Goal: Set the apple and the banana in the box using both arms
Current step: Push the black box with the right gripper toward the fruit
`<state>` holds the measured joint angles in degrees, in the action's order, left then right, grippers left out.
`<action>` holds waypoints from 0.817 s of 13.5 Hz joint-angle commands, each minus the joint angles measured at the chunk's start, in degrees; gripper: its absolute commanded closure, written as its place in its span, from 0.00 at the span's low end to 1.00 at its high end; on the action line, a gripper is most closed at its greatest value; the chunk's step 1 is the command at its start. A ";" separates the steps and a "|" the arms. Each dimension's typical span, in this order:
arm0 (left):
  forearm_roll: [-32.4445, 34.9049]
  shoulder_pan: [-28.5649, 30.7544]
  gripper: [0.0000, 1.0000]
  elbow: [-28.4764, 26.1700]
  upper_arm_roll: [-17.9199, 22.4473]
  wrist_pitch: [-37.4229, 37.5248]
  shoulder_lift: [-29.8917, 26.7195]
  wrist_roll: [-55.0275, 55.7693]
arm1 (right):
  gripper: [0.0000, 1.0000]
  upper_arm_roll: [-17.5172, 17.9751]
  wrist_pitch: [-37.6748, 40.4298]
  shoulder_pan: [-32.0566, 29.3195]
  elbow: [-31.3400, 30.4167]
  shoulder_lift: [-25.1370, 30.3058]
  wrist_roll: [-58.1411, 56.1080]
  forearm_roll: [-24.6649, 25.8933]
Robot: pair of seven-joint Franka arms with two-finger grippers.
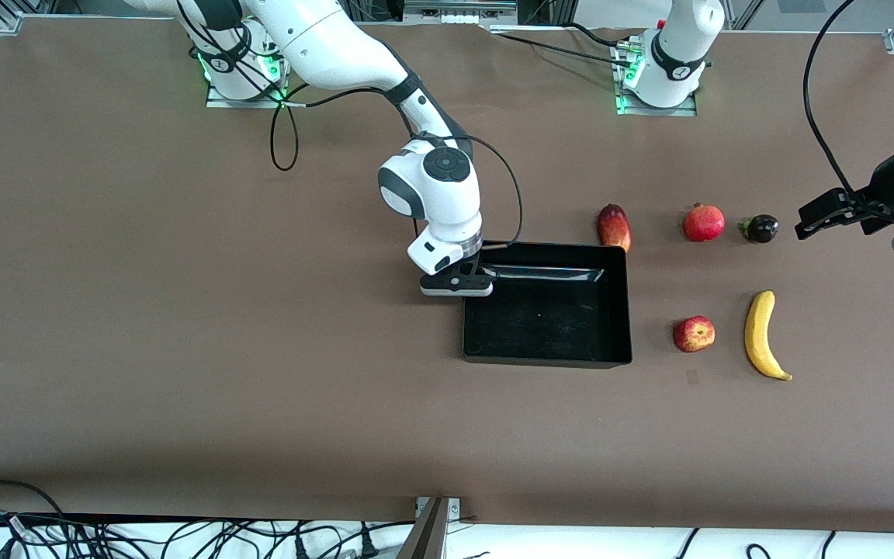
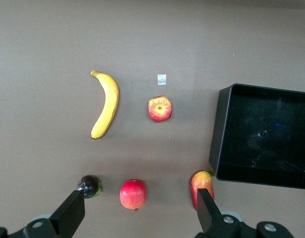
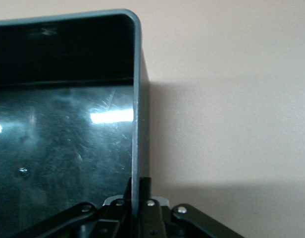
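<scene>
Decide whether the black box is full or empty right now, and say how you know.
Empty. The box shows only bare glossy floor; the apple and banana lie on the table beside it.

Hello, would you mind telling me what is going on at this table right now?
The right gripper is shut on the wall of the empty box, at its end toward the right arm. The left gripper waits with jaws open over the fruit row at the left arm's end. The apple and banana lie side by side on the table, untouched, not yet in the box.
</scene>
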<state>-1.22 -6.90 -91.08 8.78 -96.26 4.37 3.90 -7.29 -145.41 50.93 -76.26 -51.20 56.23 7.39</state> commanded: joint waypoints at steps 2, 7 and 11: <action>-0.45 4.96 0.00 2.14 -5.35 1.60 0.99 0.58 | 0.00 -0.53 5.11 0.31 1.72 2.23 -0.77 0.17; -0.37 4.88 0.00 2.14 -5.36 1.60 1.16 1.20 | 0.00 -0.18 19.62 -3.98 2.25 12.33 -3.48 -4.13; -0.45 4.79 0.00 2.14 -5.44 1.51 1.60 1.55 | 0.00 -0.62 32.00 -12.49 2.17 22.17 -15.48 -12.20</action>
<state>-1.22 -2.87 -91.06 4.16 -96.09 4.72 4.57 -8.64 -118.60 42.90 -72.56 -33.95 47.91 -0.76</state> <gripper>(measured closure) 0.000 0.000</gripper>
